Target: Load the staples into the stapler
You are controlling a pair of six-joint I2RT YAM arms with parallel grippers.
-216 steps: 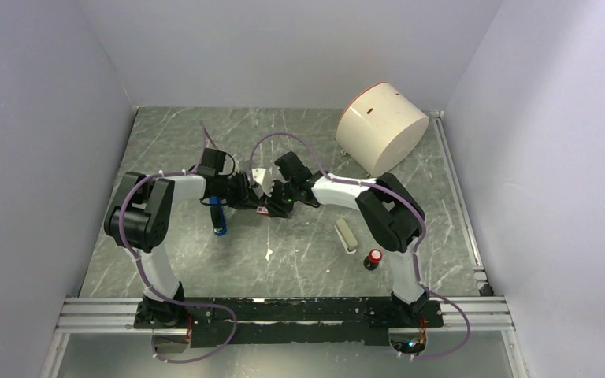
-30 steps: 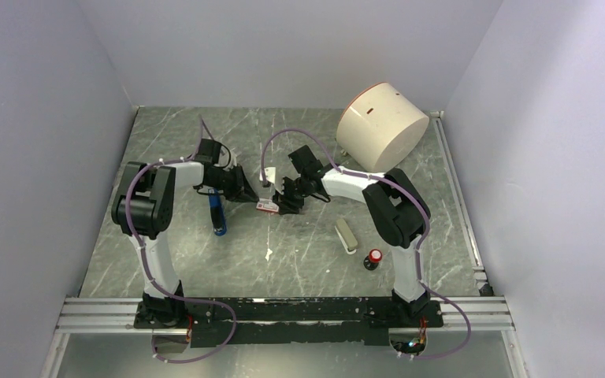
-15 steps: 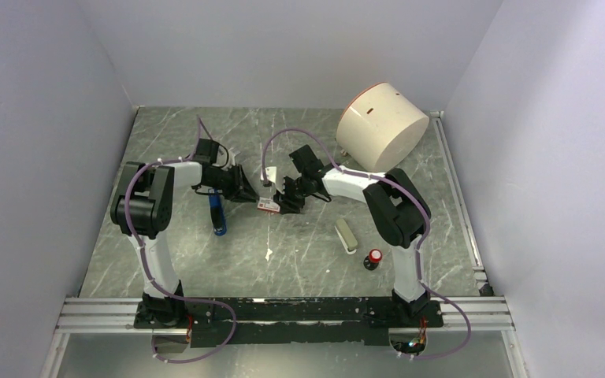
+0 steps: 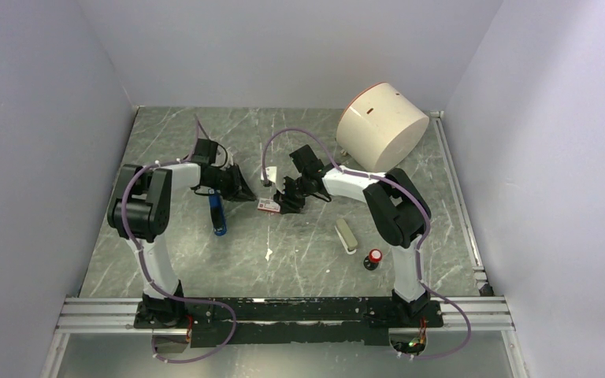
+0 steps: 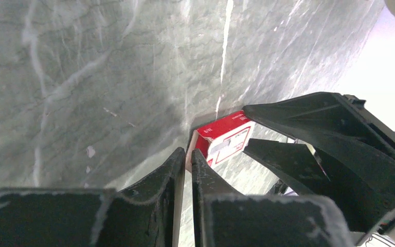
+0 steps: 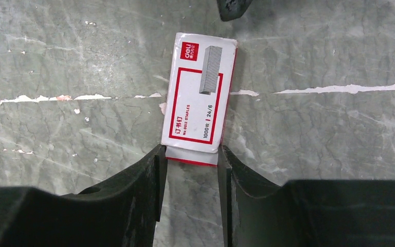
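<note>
"Well, from the left: where does it all stand?"

"The blue stapler (image 4: 218,214) lies flat on the table (image 4: 299,264), just beside the left arm, with nothing holding it. The left gripper (image 5: 186,163) has its fingers nearly together with only a slit between them, and it holds nothing. Its tip is just beside the far end of the staples box (image 6: 199,92); I cannot tell whether it touches."

"And the right gripper?"

"The right gripper (image 6: 191,150) straddles the box's near end, one finger against each long side, gripping it on the table."

"So the box wants opening."

"I'd judge so. Grip the sleeve lightly so the tray isn't pinched. Push squarely with the left tip, low and centred, or the box may swivel."
</note>
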